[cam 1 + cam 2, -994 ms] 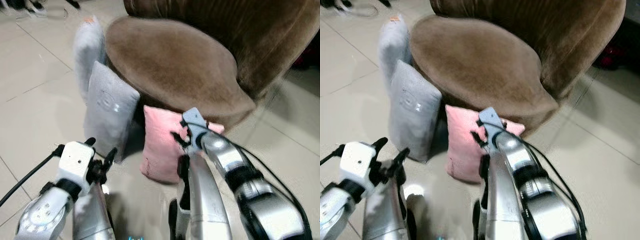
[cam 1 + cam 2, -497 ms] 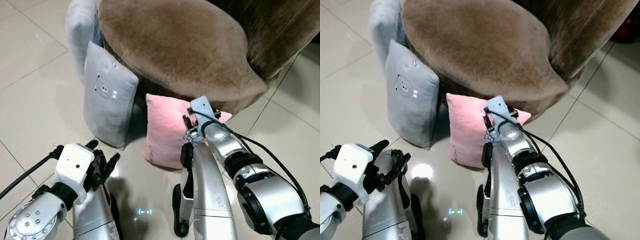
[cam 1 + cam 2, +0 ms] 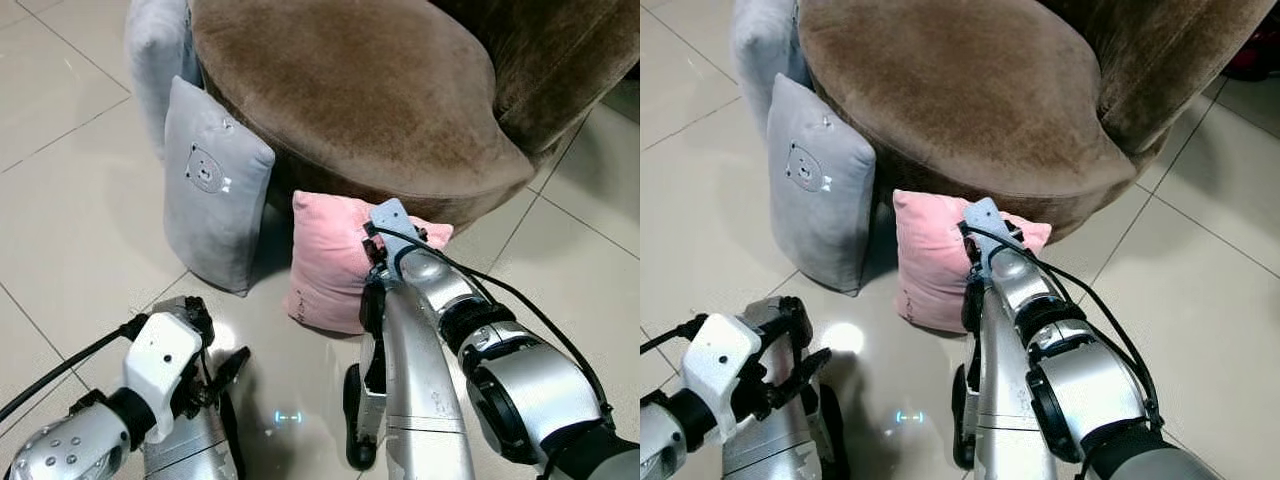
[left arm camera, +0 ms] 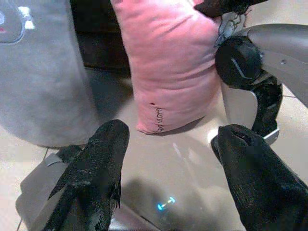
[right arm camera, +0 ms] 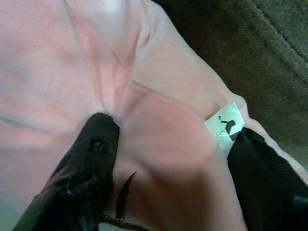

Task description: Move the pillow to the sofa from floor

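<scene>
A small pink pillow (image 3: 330, 265) stands on edge on the pale tiled floor (image 3: 70, 220), leaning against the base of a round brown sofa (image 3: 350, 90); its plush cover is creased and dimpled, a line of dark stitched lettering runs near one lower corner, and a white care tag (image 5: 224, 126) sticks out from its seam. The robot's right gripper (image 5: 168, 159) is pressed into the pillow's upper edge, its two black fingers spread apart with pink fabric bulging between them, one fingertip (image 5: 98, 137) sunk into a fold and the other sitting beside the tag; whether it has actually pinched the cloth cannot be told. The silver right arm (image 3: 450, 320) reaches forward and down to the pillow, a black cable looping along it. The left gripper (image 4: 168, 159) hangs low over the floor in front of the pillow, fingers wide apart and holding nothing. Just beside the pink pillow, to the robot's left, a grey pillow (image 3: 212, 190) with a small bear face printed on it stands upright against the sofa, and a second grey cushion (image 3: 155, 60) stands behind it.
</scene>
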